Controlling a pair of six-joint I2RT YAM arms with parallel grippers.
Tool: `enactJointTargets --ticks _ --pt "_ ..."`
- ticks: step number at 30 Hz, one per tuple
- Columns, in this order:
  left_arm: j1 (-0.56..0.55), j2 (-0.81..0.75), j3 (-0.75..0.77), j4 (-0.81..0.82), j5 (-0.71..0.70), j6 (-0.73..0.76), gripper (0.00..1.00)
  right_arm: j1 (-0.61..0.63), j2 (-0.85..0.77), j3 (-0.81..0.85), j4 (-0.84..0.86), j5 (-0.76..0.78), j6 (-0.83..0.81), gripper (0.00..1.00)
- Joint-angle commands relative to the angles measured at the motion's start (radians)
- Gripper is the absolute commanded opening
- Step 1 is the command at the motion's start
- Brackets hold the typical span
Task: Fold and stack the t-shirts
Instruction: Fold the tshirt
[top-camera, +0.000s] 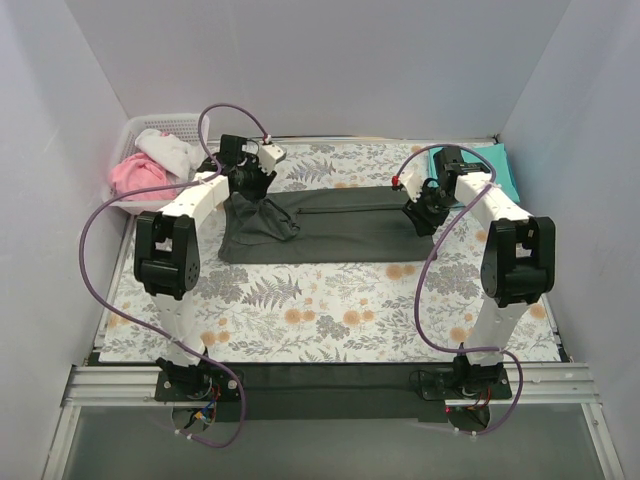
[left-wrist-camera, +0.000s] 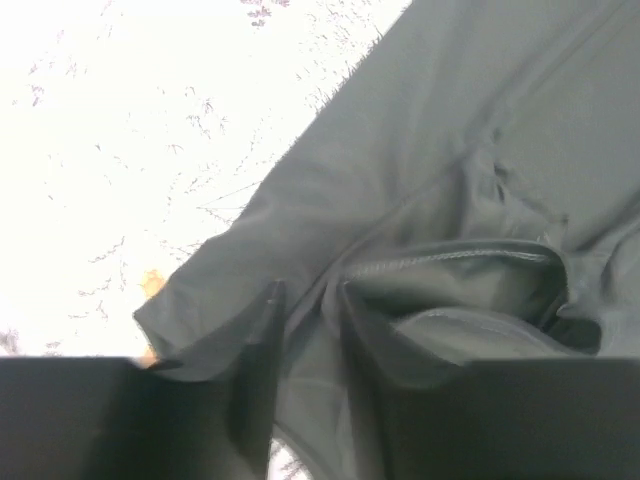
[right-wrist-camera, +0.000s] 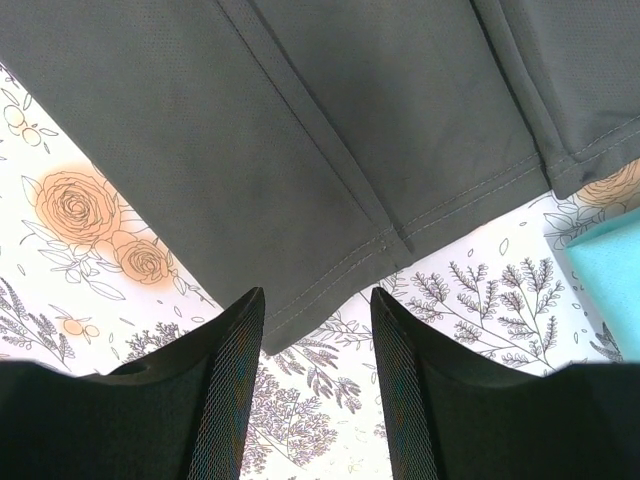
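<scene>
The dark charcoal-grey t-shirt (top-camera: 330, 225) lies folded into a long strip across the floral sheet (top-camera: 330, 310). Its left end is bunched up. My left gripper (top-camera: 248, 185) is at that left end. In the left wrist view it (left-wrist-camera: 308, 300) is opening at a fold of the charcoal t-shirt (left-wrist-camera: 450, 180), near the collar. My right gripper (top-camera: 425, 215) is at the shirt's right end. In the right wrist view it (right-wrist-camera: 315, 300) is open and empty, just above a hem corner of the shirt (right-wrist-camera: 330, 130). The teal t-shirt (top-camera: 495, 165) lies folded at the far right and also shows in the right wrist view (right-wrist-camera: 612, 270).
A white basket (top-camera: 135, 130) with pink and white cloth stands at the far left, next to the left arm. White walls close in the table on three sides. The floral sheet covers the table as far as the dark strip by the arm bases.
</scene>
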Motion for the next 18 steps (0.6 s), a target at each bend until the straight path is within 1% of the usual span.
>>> enactJointTargets --ticks 1,2,5,6,8,10,12,16,18 --pt "0.015 0.000 0.037 0.037 0.015 -0.059 0.37 -0.006 0.002 0.019 -0.011 -0.031 -0.002 0.46" --pt "0.023 -0.003 0.034 0.040 0.026 -0.079 0.45 -0.005 0.002 0.019 -0.009 -0.036 -0.002 0.45" --pt "0.063 -0.044 0.014 0.039 0.067 -0.153 0.46 -0.002 0.007 0.007 -0.012 -0.062 0.003 0.41" --pt "0.070 -0.087 -0.018 0.040 0.074 -0.165 0.46 -0.002 0.011 0.004 -0.012 -0.071 0.003 0.39" --pt "0.084 -0.135 -0.062 0.036 0.109 -0.198 0.45 0.007 0.021 -0.008 -0.012 -0.079 0.006 0.32" --pt "0.084 -0.202 -0.137 0.007 0.152 -0.216 0.42 0.015 0.047 -0.013 -0.008 -0.082 0.009 0.29" --pt "0.075 -0.235 -0.196 -0.018 0.196 -0.274 0.41 0.027 0.100 0.001 -0.003 -0.085 0.023 0.27" --pt "0.035 -0.236 -0.250 0.006 0.189 -0.339 0.36 0.038 0.180 0.032 0.003 -0.088 0.047 0.25" --pt "0.006 -0.210 -0.251 0.023 0.181 -0.388 0.34 0.043 0.202 0.026 0.015 -0.080 0.058 0.24"
